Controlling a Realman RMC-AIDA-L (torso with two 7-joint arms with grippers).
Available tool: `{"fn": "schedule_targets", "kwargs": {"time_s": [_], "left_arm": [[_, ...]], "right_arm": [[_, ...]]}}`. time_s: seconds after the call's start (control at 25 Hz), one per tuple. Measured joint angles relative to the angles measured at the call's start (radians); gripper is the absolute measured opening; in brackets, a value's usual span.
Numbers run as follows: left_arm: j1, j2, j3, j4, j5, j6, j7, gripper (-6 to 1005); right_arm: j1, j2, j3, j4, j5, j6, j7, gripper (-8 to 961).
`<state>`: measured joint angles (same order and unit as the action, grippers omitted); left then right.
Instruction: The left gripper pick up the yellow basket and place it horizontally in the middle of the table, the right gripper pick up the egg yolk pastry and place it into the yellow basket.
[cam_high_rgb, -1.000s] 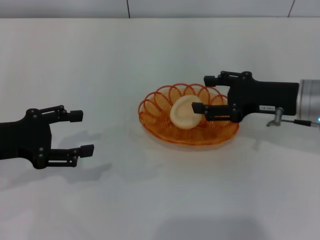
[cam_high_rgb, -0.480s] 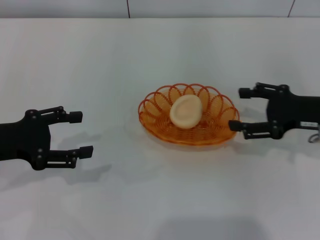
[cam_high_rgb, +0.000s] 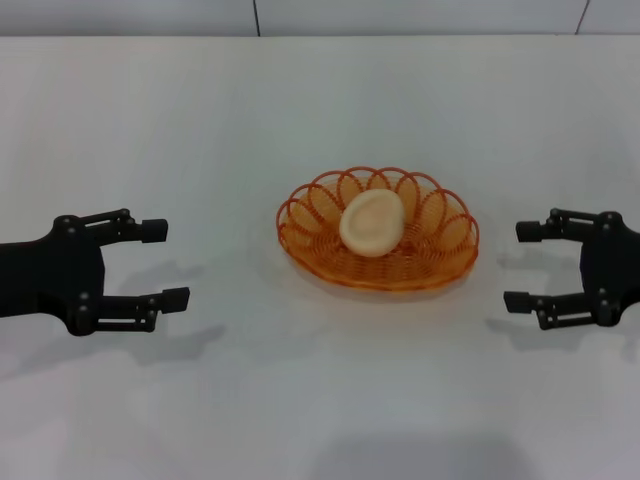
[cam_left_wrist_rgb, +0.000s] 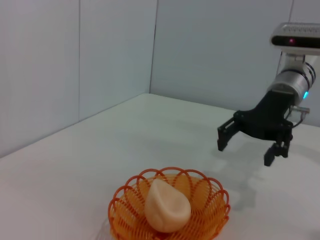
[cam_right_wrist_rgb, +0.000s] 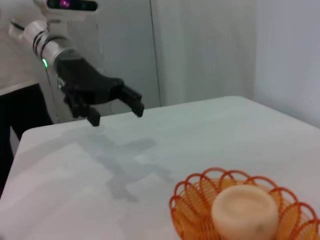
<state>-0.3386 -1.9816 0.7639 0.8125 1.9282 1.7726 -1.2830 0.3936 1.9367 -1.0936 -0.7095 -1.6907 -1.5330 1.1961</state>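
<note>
The yellow basket (cam_high_rgb: 420, 262) lies flat at the middle of the table (cam_high_rgb: 320, 120). The egg yolk pastry (cam_high_rgb: 372, 222) rests inside it, near the middle. The basket (cam_left_wrist_rgb: 215, 210) and pastry (cam_left_wrist_rgb: 166, 206) also show in the left wrist view, and the basket (cam_right_wrist_rgb: 192, 197) and pastry (cam_right_wrist_rgb: 245, 211) in the right wrist view. My left gripper (cam_high_rgb: 162, 264) is open and empty, hovering over the table well left of the basket; it shows in the right wrist view (cam_right_wrist_rgb: 116, 112). My right gripper (cam_high_rgb: 522, 266) is open and empty, just right of the basket; it shows in the left wrist view (cam_left_wrist_rgb: 246, 151).
Grey wall panels (cam_left_wrist_rgb: 75, 65) stand behind the table's far edge. The white tabletop stretches bare around the basket on all sides.
My right gripper let go of the pastry in the basket and drew back to the right, clear of the rim. The left gripper stayed in place.
</note>
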Motion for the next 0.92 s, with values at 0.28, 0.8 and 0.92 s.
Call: {"fn": "schedule_targets", "kwargs": {"time_s": [0.28,0.8,0.92], "left_arm": [[-0.003,0.001,0.000,-0.001,0.000,-0.002,-0.001,863],[-0.008,0.000,0.000,-0.001,-0.002,-0.004,-0.002,863],[-0.008,0.000,0.000,-0.001,-0.002,-0.004,-0.002,863]], "right_arm": [[-0.001,0.004,0.000,0.012,-0.022,-0.005,-0.012,873],[0.008,0.008,0.003,0.024,-0.034,-0.003,-0.022,873],[0.008,0.008,0.003,0.024,-0.034,-0.003,-0.023,873]]}}
